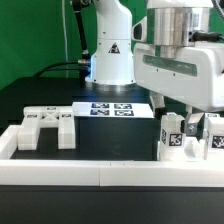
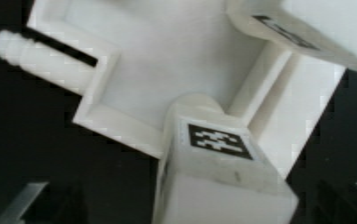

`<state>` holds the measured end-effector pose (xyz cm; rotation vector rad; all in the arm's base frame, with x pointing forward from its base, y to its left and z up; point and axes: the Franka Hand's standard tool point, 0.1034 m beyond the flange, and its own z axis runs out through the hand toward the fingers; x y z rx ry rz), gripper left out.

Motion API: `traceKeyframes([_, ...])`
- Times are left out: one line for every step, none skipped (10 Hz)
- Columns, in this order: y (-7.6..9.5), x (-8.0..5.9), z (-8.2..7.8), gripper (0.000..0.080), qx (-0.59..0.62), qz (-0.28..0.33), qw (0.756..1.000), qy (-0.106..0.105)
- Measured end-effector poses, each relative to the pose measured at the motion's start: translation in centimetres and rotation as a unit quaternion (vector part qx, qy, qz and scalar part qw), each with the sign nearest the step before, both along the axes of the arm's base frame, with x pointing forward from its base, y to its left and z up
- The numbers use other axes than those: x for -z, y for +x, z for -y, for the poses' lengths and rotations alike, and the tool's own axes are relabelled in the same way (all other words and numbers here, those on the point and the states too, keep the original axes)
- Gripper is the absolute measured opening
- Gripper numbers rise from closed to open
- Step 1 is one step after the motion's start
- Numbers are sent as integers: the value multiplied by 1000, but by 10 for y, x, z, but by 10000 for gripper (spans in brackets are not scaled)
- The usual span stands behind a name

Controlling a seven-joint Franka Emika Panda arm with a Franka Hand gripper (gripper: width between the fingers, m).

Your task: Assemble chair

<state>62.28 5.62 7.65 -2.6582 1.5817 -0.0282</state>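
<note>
Nearest us in the exterior view runs a long white border rail, w/ a second rail turning back along the exterior view's left. We judge they're there to keep loose parts on the black table. Just behind the front rail, on the exterior view's right, stands a cluster of chunky white plastic chair blocks w/ black-and-white square tags. It's set upright, prob. so the next part can go in from above. The wrist view looks straight down on it: a tagged block lies against a flat white panel, and a round peg sticks out of the panel's far edge. The white two-finger gripper hangs right over this cluster. We can tell the claw is spread, not pinching, as its fingertips show in the wrist view on either side of a tagged block. Well apart, toward the exterior view's left, a slotted white chair piece lies flat, waiting. Farther back is the marker board, then the arm's white base. Count: 2 rails, 2 chair groups, at least 2 tagged blocks, 1 gripper, 1 marker board.
</note>
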Motion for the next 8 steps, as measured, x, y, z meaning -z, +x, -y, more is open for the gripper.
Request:
traceKeyframes([1, 0, 1, 647, -51, 3, 999, -2])
traceKeyframes([1, 0, 2, 647, -93, 5, 996, -4])
traceKeyframes([1, 0, 3, 649, -140, 6, 990, -6])
traceKeyframes([1, 0, 3, 649, -177, 8, 984, -8])
traceKeyframes([1, 0, 3, 649, -208, 9, 978, -9])
traceKeyframes([1, 0, 4, 649, -255, 10, 967, -11])
traceKeyframes([1, 0, 3, 649, -296, 11, 955, -13])
traceKeyframes([1, 0, 3, 649, -326, 12, 945, -15])
